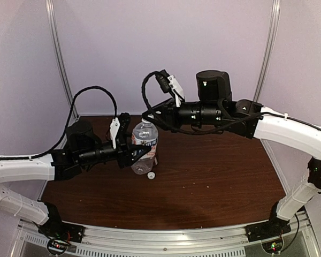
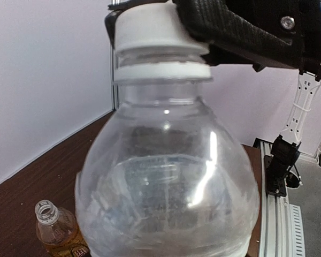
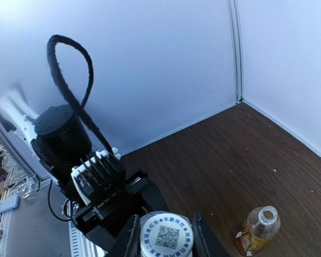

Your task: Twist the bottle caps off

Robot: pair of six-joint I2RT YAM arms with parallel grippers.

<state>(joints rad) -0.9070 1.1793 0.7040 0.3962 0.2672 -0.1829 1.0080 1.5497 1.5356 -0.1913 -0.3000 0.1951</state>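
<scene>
Starts at the near edge, both bases bolted to the rail. Reaches in low from the near-left corner with the left arm [image 1: 21, 168], forearm almost level above the desk [image 1: 214, 182], wrist pointing toward the centre. Clamps the left fingers [image 1: 138, 155] around the body of the clear bottle [image 1: 144, 140], upright on the wood left of centre. Climbs from the near-right corner with the right arm [image 1: 289, 131], bends at the elbow, then runs leftward high above the desk. Pinches the right fingers [image 1: 148, 118] onto the white cap [image 3: 166, 236] on the clear bottle's neck, one finger pressed to each side, the printed code on top facing the wrist camera.

Finds a loose cap [image 1: 150, 175] lying flat just in front of the clear bottle, apart from both arms. Shows the amber bottle [image 3: 259, 227] upright with an open neck, near the clear bottle on the side toward the back wall. Offers broad open wood to the right and front, under the raised right arm. Ends at the far edge against pale walls [image 1: 150, 43], with metal uprights [image 1: 59, 59] at either side.
</scene>
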